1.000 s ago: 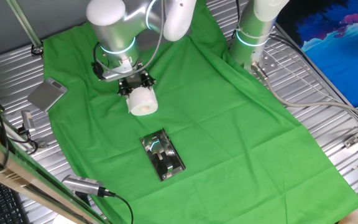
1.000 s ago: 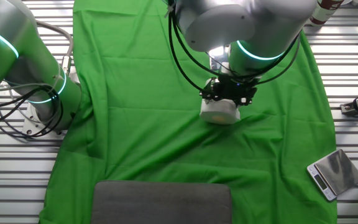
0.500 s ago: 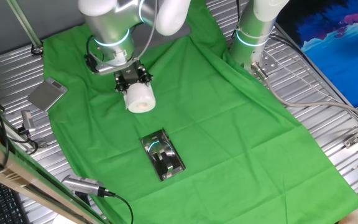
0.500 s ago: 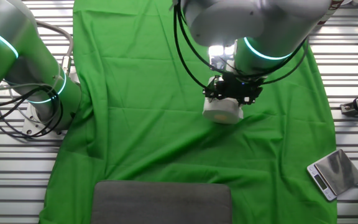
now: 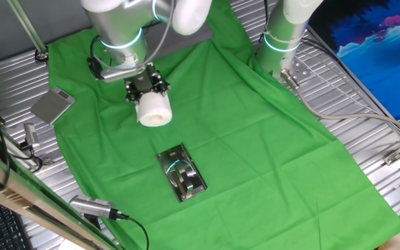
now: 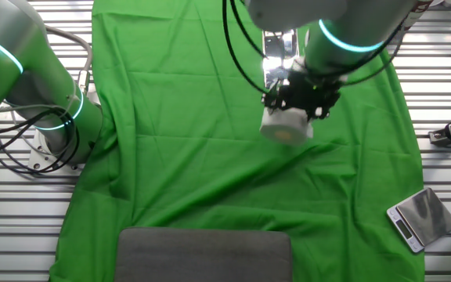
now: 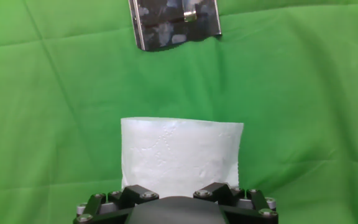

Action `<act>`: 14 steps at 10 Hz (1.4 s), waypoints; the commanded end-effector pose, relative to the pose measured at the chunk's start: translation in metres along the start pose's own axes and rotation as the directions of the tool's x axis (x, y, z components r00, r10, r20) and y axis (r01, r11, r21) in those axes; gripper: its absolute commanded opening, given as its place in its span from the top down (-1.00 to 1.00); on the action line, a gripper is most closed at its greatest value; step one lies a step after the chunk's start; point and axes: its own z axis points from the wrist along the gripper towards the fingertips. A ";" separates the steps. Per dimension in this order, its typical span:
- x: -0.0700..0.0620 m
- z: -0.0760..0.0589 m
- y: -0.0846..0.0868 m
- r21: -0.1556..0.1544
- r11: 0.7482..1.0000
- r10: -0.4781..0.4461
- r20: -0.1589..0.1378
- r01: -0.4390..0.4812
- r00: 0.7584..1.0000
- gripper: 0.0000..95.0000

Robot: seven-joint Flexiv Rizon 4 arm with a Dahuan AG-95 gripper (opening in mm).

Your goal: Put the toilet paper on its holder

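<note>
The white toilet paper roll (image 5: 153, 109) hangs from my gripper (image 5: 146, 88), which is shut on it and holds it off the green cloth. In the other fixed view the roll (image 6: 286, 126) sits below the gripper (image 6: 300, 100). In the hand view the roll (image 7: 181, 152) fills the lower middle, its far end toward the holder. The shiny chrome holder (image 5: 181, 173) lies flat on the cloth nearer the front, apart from the roll; it shows at the top edge of the hand view (image 7: 175, 25). The fingertips are hidden by the roll.
A green cloth (image 5: 255, 139) covers the table. A dull grey square plate (image 5: 53, 105) lies at the cloth's left edge, also seen in the other fixed view (image 6: 421, 218). A second robot base (image 5: 282, 42) stands at the back. A dark grey pad (image 6: 203, 254) lies at one cloth edge.
My gripper has lifted the roll and carried it slightly left and back in the one fixed view, rising up and to the right in the other fixed view. The holder has not moved.
</note>
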 end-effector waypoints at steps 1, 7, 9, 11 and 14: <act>-0.016 -0.007 -0.001 -0.001 1.000 0.023 0.001 -0.023 1.000 1.00; -0.035 -0.009 -0.009 0.003 1.000 0.000 0.026 0.000 1.000 1.00; -0.035 -0.009 -0.009 0.005 0.999 -0.036 0.017 0.036 0.999 1.00; -0.035 -0.008 -0.009 0.007 0.998 -0.059 0.012 0.059 0.998 1.00; -0.035 -0.007 -0.009 0.007 0.997 -0.078 0.030 0.077 0.997 1.00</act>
